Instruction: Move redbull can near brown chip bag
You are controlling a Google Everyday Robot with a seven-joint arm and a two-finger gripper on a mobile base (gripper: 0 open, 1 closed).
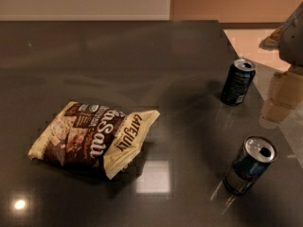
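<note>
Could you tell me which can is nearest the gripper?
The dark navy can, farther back; the gripper is at the upper right edge, while the silver-and-blue redbull can stands nearer the camera.

Navy can (238,82) on dark table (118,56)

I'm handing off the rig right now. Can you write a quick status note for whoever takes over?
Gripper: partly in view at the right edge, far side, touching neither can.
Redbull can: standing at the near right of the table, well apart from the brown chip bag lying at the left.
Dark blue can: standing farther back on the right; leave it.
Done: nothing yet.
Left: grasp the redbull can, carry it left, set it beside the bag.
</note>
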